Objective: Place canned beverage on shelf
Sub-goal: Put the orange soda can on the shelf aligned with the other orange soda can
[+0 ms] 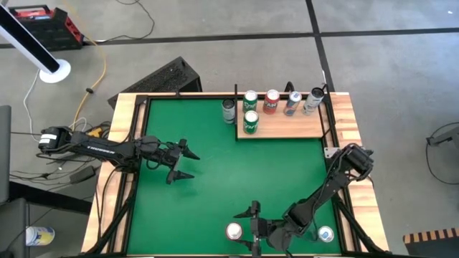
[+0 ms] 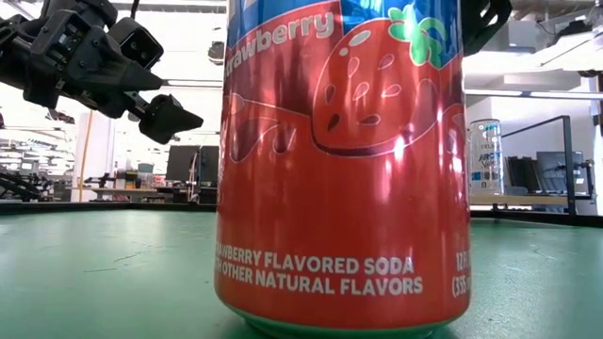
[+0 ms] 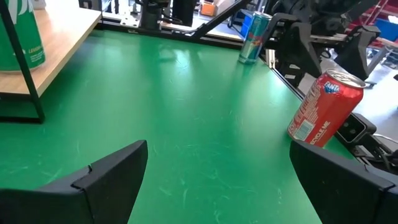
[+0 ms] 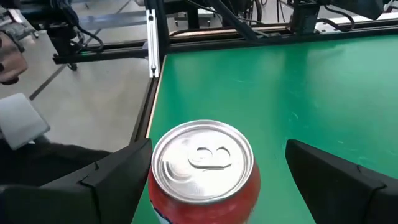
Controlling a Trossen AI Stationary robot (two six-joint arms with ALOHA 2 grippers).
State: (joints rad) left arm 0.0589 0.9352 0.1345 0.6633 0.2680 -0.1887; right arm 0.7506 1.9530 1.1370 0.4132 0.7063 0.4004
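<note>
A red strawberry soda can (image 1: 234, 231) stands upright on the green table near its near edge; it fills the low view (image 2: 344, 160). My right gripper (image 1: 252, 228) is open and level, with its fingers on either side of the can's top (image 4: 203, 160), pointing toward the table's left. My left gripper (image 1: 183, 161) is open and empty above the table's left half. The light-brown wooden shelf (image 1: 287, 129) lies at the far right and holds several upright cans, one of them a green can (image 1: 250, 122).
A grey can (image 1: 229, 110) stands on the table just left of the shelf. A blue and silver can (image 1: 325, 234) stands by the right arm at the near right. The middle of the table between the grippers and the shelf is bare green surface (image 1: 272, 172).
</note>
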